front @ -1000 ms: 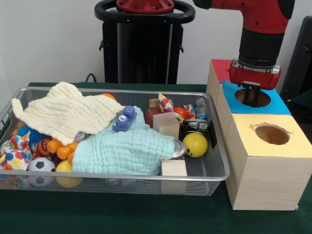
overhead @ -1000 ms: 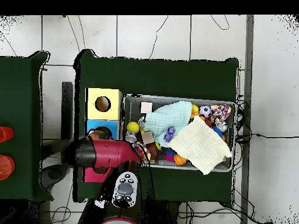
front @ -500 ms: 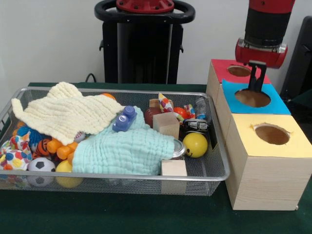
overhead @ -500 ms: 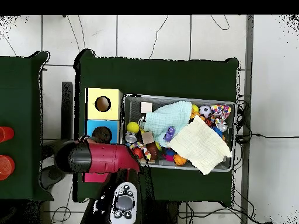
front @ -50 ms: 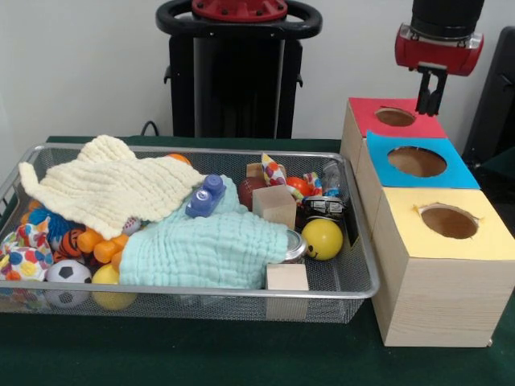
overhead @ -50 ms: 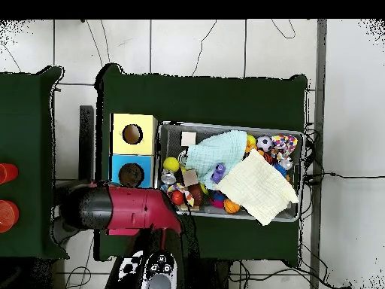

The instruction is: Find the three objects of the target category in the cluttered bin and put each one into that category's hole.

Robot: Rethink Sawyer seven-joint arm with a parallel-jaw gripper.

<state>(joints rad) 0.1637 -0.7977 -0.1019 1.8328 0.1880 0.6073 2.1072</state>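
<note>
Wire-mesh bin (front @ -50 ms: pixel 354 285) crammed with balls, wooden blocks and toys under a cream cloth (front @ -50 ms: pixel 105 189) and a mint cloth (front @ -50 ms: pixel 211 249); beside it, three wooden boxes with round holes, topped red (front @ -50 ms: pixel 366 117), blue (front @ -50 ms: pixel 455 173), yellow (front @ -50 ms: pixel 491 237).

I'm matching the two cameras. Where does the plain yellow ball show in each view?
Front view: yellow ball lies at the wire bin's right end, nearest the yellow-topped box.
Overhead view: the ball lies at the bin's left end.
Shared landmark: the yellow-topped box, beside that same end.
</note>
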